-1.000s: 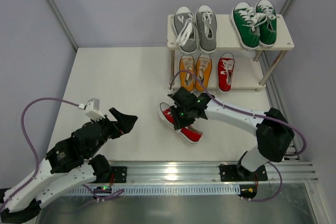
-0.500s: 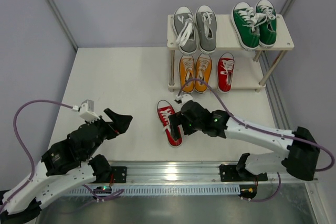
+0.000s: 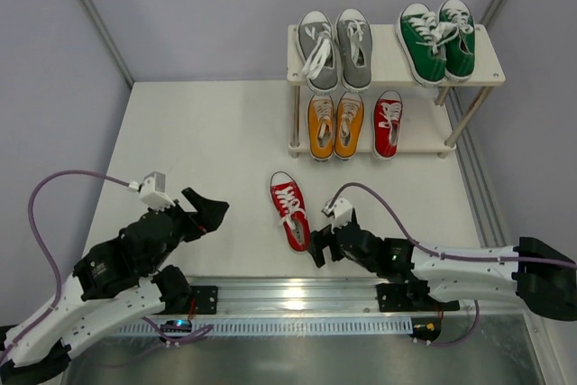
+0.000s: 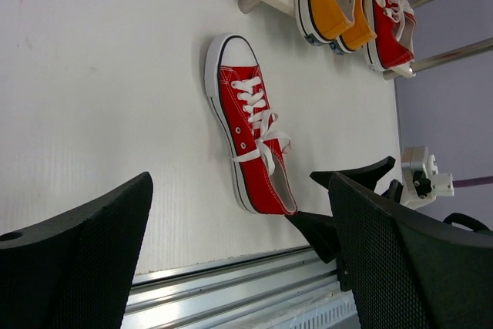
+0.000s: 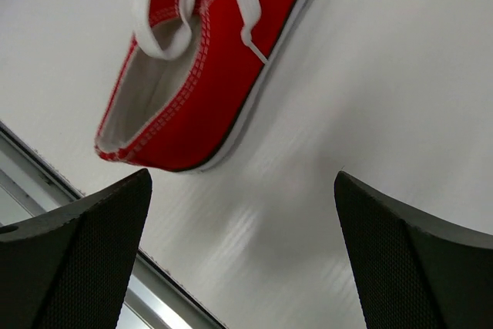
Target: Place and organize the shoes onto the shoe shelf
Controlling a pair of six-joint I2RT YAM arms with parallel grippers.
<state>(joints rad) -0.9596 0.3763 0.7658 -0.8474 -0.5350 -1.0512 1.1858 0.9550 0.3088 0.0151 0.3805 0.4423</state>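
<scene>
My right pincer [image 3: 315,248] no longer holds the loose red shoe [image 3: 290,211]. It is drawn back to the near edge, fingers apart and empty, just to the right of the heel. The shoe now lies flat on the table [image 3: 207,132], toe far, short of the shoe shelf [image 3: 388,68]. Its mate [image 3: 388,123] sits on the lower tier, so a fresh grasp seems needed. My left pincer [image 3: 209,209] hangs open.

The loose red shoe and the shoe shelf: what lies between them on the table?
Nothing. In the top external view, only bare white table separates the loose red shoe from the shoe shelf.
</scene>
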